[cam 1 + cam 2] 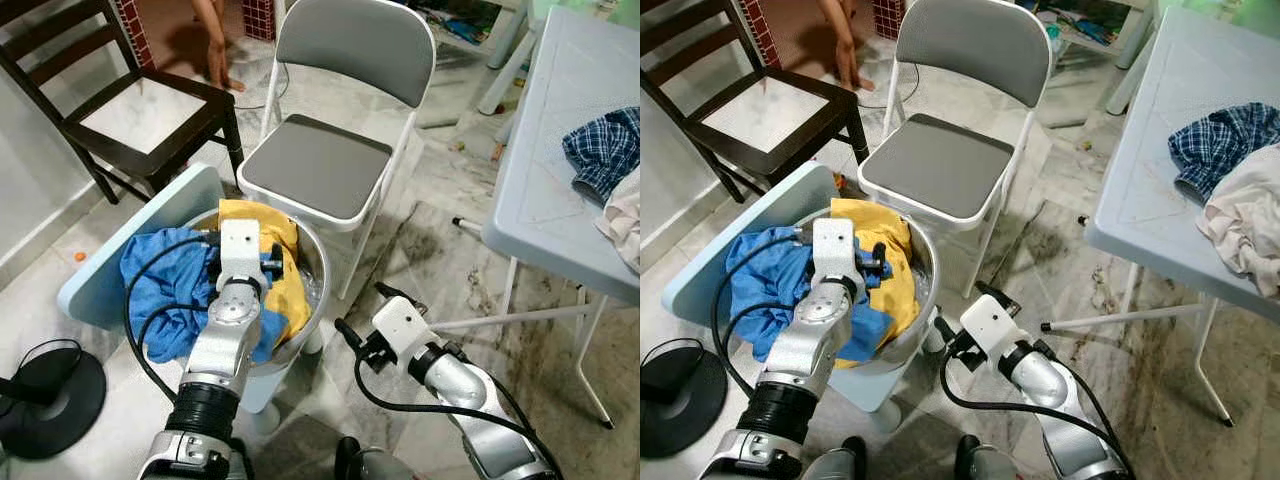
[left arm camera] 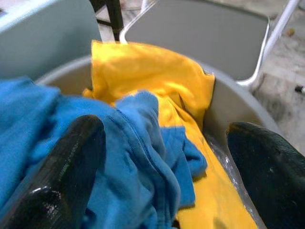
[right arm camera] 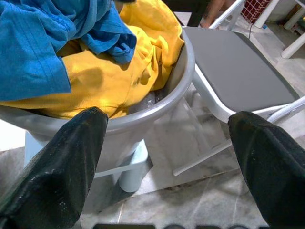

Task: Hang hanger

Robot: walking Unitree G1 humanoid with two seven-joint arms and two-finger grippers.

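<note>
Two grippers are seen at the front. Left gripper (image 2: 162, 157) is held over the basin (image 1: 312, 262), fingers (image 2: 57, 176) spread wide above the cloths, nothing pinched between them. Right gripper (image 3: 167, 143) is held low beside the basin, outside its rim, fingers (image 3: 52, 167) likewise spread and nothing held. One grey basin is counted, seated on a pale stool (image 1: 120, 250). Two cloths are counted inside: one blue cloth (image 1: 160, 290) on the robot's left, lying partly over one yellow cloth (image 1: 285, 275) toward the far rim. No hanger can be made out in any view; its place cannot be told. One grey folding chair (image 1: 320, 160) is noted just beyond the basin, and one dark wooden chair (image 1: 140, 110) farther left. One pale table (image 1: 560, 190) is noted at the right, carrying two garments: one blue checked (image 1: 605, 150), one light (image 1: 625, 225). One black round base (image 1: 50, 400) is noted on the floor at the left. A person's bare leg (image 1: 215, 50) is seen at the far edge.
</note>
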